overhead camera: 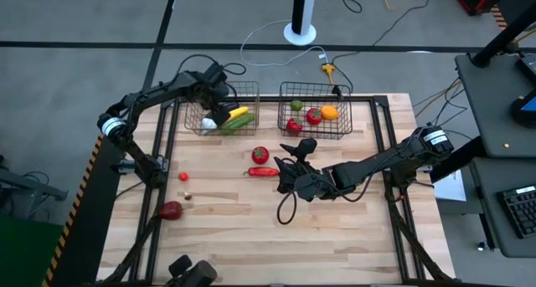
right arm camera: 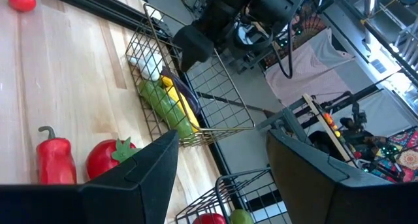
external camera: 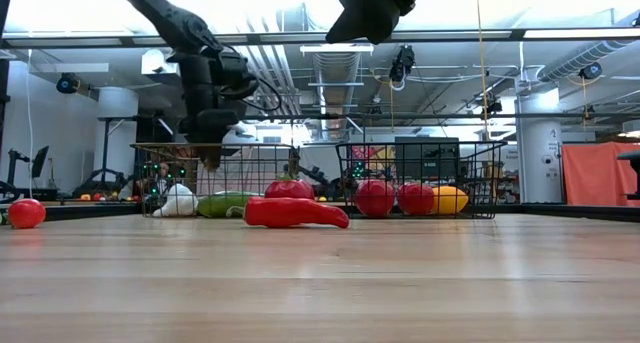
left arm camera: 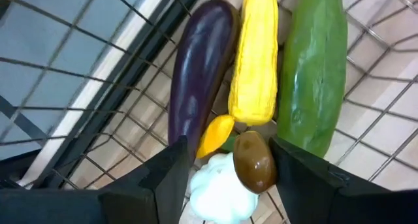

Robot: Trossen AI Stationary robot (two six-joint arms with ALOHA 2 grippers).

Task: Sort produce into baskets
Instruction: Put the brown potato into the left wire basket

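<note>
A red pepper is lying near the middle of the table in the high view, while the left gripper is hovering over the copper basket. At the left wrist, open fingers are flanking garlic, with a small brown item still between them (eggplant, corn and cucumber are lying inside). The right gripper is hanging open and empty above a tomato.

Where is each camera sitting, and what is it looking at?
High view: above the table, looking straight down; both arms show, left gripper over the left basket, right gripper above the table.
Low view: at tabletop height, facing both baskets; arms come in from above.
Left wrist view: looks down into the left basket at the eggplant, corn, cucumber; its open fingers show.
Right wrist view: looks across the table; its open fingers show.
Shared: the red pepper shows in three views.
</note>
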